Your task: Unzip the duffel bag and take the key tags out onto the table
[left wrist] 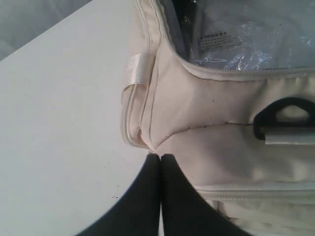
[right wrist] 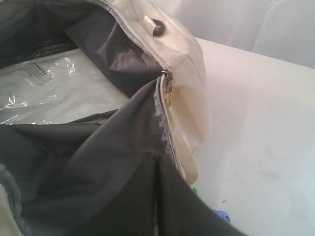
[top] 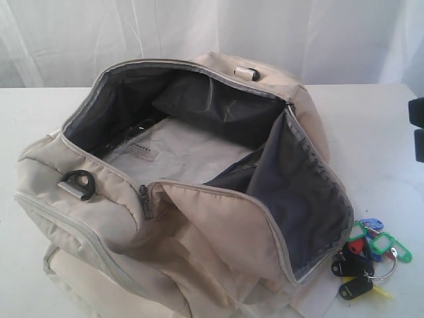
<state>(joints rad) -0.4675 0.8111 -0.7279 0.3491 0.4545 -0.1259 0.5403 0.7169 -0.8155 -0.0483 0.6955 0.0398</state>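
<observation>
Exterior view: duffel bag [top: 218, 228], long axis near-left to far-right.

Cream fabric duffel bag [top: 199, 218] cropped at exterior view's bottom; coloured plastic key tags [right wrist: 221, 215] in plain view at its lower right.

Exterior view: set high, facing down at a slant, far enough back to take in nearly the whole duffel bag [top: 199, 218], the table [top: 371, 132] around it and the key tags [top: 368, 255] low on the right.

Left wrist view: very near, just behind the closed left pincer [left wrist: 160, 164], facing the bag's end by the D-ring [left wrist: 285, 115]. Shared with the exterior view: that D-ring [top: 78, 182] and the plastic sheet [left wrist: 236, 44] inside the bag.

Right wrist view: equally near, behind the closed right pincer [right wrist: 157, 169], facing across the opposite end's lining [right wrist: 88, 162]. Shared with the exterior view: the zipper slider [right wrist: 168, 91] and a sliver of the key tags.
</observation>
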